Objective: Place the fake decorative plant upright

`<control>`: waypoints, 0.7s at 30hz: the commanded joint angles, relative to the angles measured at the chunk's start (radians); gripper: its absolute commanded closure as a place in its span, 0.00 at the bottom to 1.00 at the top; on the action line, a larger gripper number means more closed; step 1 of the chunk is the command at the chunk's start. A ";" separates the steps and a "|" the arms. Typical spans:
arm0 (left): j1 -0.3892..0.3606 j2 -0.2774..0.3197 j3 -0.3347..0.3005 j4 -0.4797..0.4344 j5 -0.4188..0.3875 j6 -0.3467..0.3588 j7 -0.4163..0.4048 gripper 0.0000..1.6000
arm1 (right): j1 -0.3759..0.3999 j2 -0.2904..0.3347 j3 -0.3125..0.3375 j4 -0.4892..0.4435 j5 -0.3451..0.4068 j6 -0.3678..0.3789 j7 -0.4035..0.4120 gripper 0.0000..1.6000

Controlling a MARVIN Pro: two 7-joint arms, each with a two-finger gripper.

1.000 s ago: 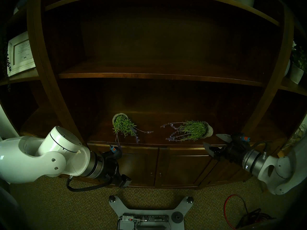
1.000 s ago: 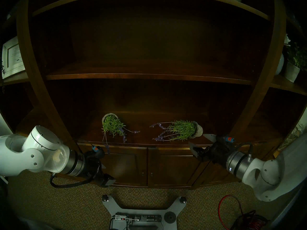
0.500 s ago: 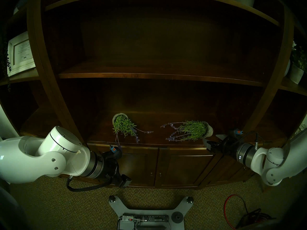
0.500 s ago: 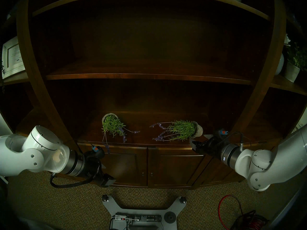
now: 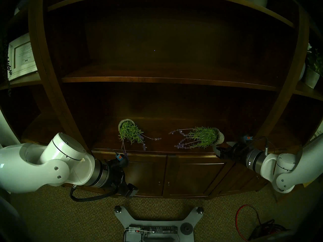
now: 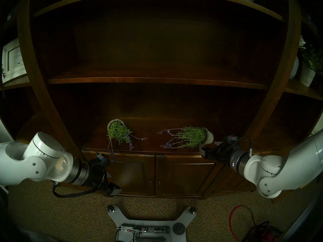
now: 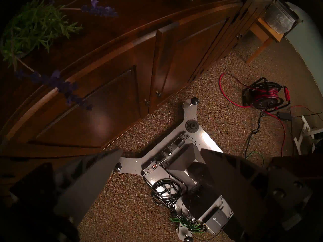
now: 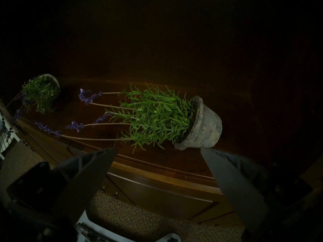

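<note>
Two fake lavender plants lie tipped over on the cabinet top. The left plant [image 5: 130, 133] [image 7: 35, 26] [image 8: 42, 93] points its stems toward me. The right plant [image 5: 202, 137] [image 6: 191, 136] [image 8: 157, 117] lies with its grey pot [image 5: 219, 137] [image 8: 204, 124] to the right and its stems to the left. My right gripper [image 5: 223, 147] [image 6: 210, 146] [image 8: 158, 149] is open and empty, just in front of and right of that pot, one fingertip close under the rim. My left gripper [image 5: 129, 188] [image 7: 160, 150] hangs open and empty over the carpet, below the cabinet edge.
The cabinet's front edge [image 5: 157, 153] and doors [image 5: 174, 175] lie below the plants, a shelf board [image 5: 157, 80] above. The robot's base [image 5: 153, 226] and a red cable reel [image 5: 258, 226] sit on the carpet. A framed picture [image 5: 21, 56] and a white potted plant [image 5: 312, 75] stand on the side shelves.
My right arm has come down and swung in toward the right plant's pot, turning at the wrist, with the gripper still open. The left arm and both plants have not moved.
</note>
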 commanded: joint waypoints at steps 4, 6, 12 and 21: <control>-0.012 -0.003 -0.014 -0.002 0.000 0.001 0.001 0.00 | -0.029 0.006 0.064 0.012 -0.011 0.002 -0.057 0.00; -0.012 -0.003 -0.014 -0.002 0.000 0.001 0.001 0.00 | -0.031 0.004 0.064 0.015 -0.013 0.002 -0.060 0.00; -0.012 -0.003 -0.014 -0.002 0.000 0.001 0.001 0.00 | -0.028 0.004 0.049 0.027 -0.008 -0.001 -0.047 0.00; -0.012 -0.003 -0.014 -0.002 0.000 0.001 0.001 0.00 | -0.055 0.011 0.072 0.045 -0.011 0.007 -0.029 0.00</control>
